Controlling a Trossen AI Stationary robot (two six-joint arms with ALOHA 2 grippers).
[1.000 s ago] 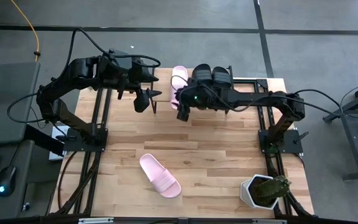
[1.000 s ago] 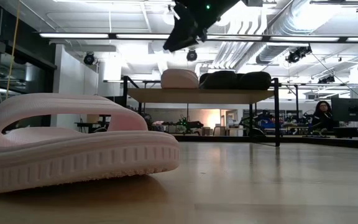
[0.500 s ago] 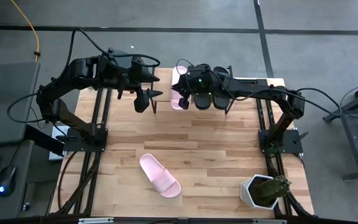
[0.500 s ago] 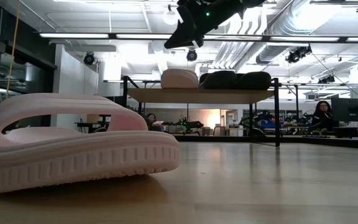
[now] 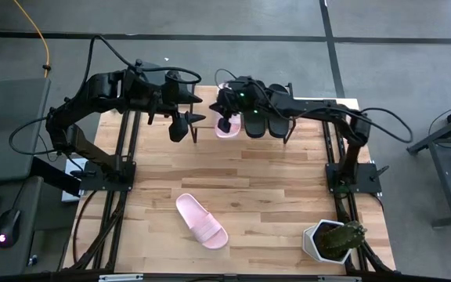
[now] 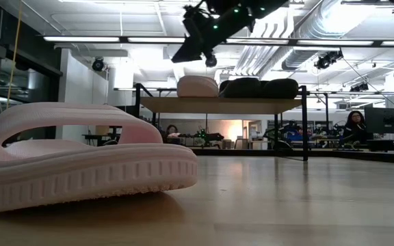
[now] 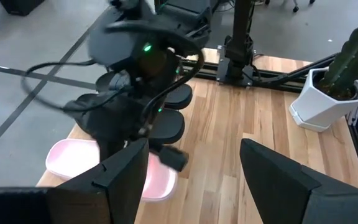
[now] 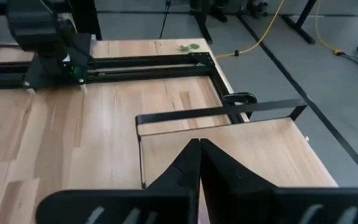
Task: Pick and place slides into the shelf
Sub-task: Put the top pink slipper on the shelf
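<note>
Three slides on shelf (image 5: 323, 103): pink one (image 5: 226, 127), black pair (image 5: 266, 119) | fourth pink slide (image 5: 201, 221) on table (image 5: 272, 196) | right gripper (image 5: 222, 124) pinched shut, empty, above shelf's pink slide | left gripper (image 5: 185, 123) wide, beside shelf.

Overall light: bright, even, from overhead; no dim areas in the view from above.
Source: long ceiling strip lights (image 6: 115, 39), seen level across the worktop (image 5: 272, 196), white and blown out.
Glare: the strips bleed into the ceiling; a pale sheen lies on the wood in front of the camera.
Shadows: soft and short; a faint one under the near pink slide (image 6: 74, 160), darker ones beneath both arms from above.
Backlight: the arm overhead reads as a silhouette against the ceiling.
Blur: the dark arm in the left wrist view is smeared.
Focus: the near slide is sharp; the far room is softer.
</note>
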